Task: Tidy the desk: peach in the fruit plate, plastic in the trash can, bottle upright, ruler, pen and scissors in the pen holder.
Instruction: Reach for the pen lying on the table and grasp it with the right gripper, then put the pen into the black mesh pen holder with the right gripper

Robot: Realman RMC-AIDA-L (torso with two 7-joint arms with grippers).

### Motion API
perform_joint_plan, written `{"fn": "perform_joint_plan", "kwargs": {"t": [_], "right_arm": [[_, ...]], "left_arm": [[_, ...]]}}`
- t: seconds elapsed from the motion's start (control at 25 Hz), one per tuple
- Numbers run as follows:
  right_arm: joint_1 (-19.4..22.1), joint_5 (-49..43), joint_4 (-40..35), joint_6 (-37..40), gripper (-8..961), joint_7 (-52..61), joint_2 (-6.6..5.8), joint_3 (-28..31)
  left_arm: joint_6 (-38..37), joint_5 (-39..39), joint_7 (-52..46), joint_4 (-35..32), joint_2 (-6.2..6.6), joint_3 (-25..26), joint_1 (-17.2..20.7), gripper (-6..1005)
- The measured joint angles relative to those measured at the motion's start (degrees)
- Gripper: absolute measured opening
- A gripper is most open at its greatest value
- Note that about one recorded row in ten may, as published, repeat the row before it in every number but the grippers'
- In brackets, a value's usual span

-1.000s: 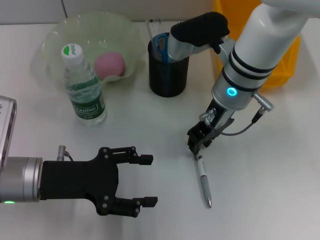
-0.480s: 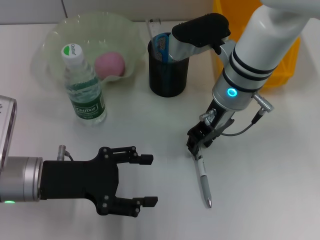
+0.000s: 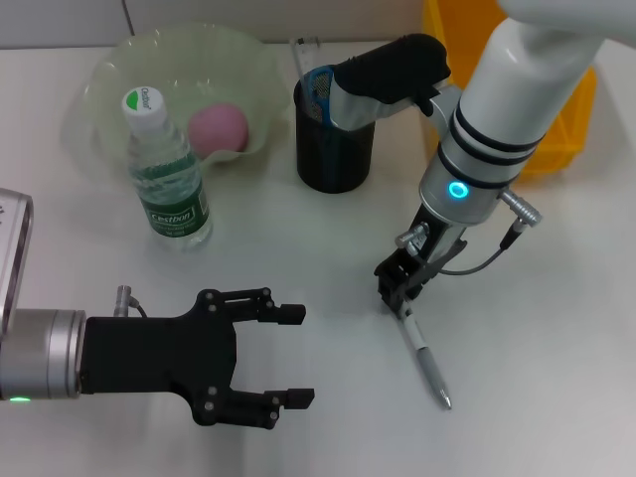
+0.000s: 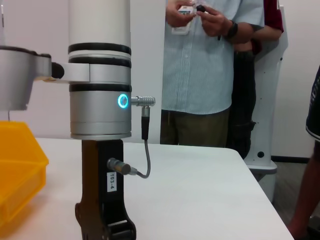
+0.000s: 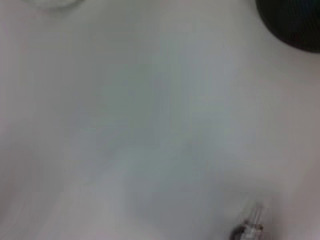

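The pen (image 3: pixel 425 358) lies slanted on the white desk, its tip toward the front right. My right gripper (image 3: pixel 396 286) stands over the pen's upper end and is closing on it. The black pen holder (image 3: pixel 335 149) at the back holds the blue-handled scissors (image 3: pixel 320 87) and a clear ruler (image 3: pixel 302 50). The peach (image 3: pixel 219 127) lies in the pale green fruit plate (image 3: pixel 119 60). The water bottle (image 3: pixel 164 174) stands upright in front of the plate. My left gripper (image 3: pixel 306 358) is open and empty at the front left.
A yellow bin (image 3: pixel 571 109) stands at the back right behind my right arm; it also shows in the left wrist view (image 4: pixel 20 170). A grey device (image 3: pixel 10 248) sits at the left edge. People stand beyond the desk (image 4: pixel 210 75).
The pen's tip has swung to the right while its upper end stayed at my right gripper. My right arm has shifted slightly. My left gripper has not moved.
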State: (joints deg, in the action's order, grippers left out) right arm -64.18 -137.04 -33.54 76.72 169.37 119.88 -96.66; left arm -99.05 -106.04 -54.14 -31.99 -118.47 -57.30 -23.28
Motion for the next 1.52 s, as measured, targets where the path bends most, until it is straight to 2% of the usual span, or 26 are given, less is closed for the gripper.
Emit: {"fn": "perform_joint_plan", "kwargs": {"t": [0.2, 0.68, 1.04, 1.2, 1.44, 1.52], "right_arm": [[-0.1, 0.9, 0.1, 0.0, 218, 0.0, 0.0, 0.0], [-0.1, 1.5, -0.2, 0.3, 205, -0.6, 0.0, -0.3], [-0.5, 3.0, -0.9, 0.3, 182, -0.8, -0.01, -5.0], [0.5, 2.8, -3.5, 0.6, 126, -0.8, 0.0, -5.2], [2.5, 2.5, -6.5, 0.7, 122, -0.9, -0.28, -4.7], [4.7, 1.3, -11.2, 1.9, 120, -0.9, -0.61, -2.4]], "left_arm": [[0.0, 0.0, 0.0, 0.0, 0.0, 0.1, 0.0, 802], [0.1, 0.0, 0.0, 0.0, 0.0, 0.2, 0.0, 802], [0.3, 0.1, 0.0, 0.6, -0.09, 0.2, -0.2, 802], [0.4, 0.0, 0.0, 0.7, -0.09, 0.3, -0.2, 802], [0.4, 0.0, -0.1, 0.8, -0.09, 0.4, -0.3, 802], [0.4, 0.0, -0.1, 0.8, -0.09, 0.5, -0.3, 802]]}}
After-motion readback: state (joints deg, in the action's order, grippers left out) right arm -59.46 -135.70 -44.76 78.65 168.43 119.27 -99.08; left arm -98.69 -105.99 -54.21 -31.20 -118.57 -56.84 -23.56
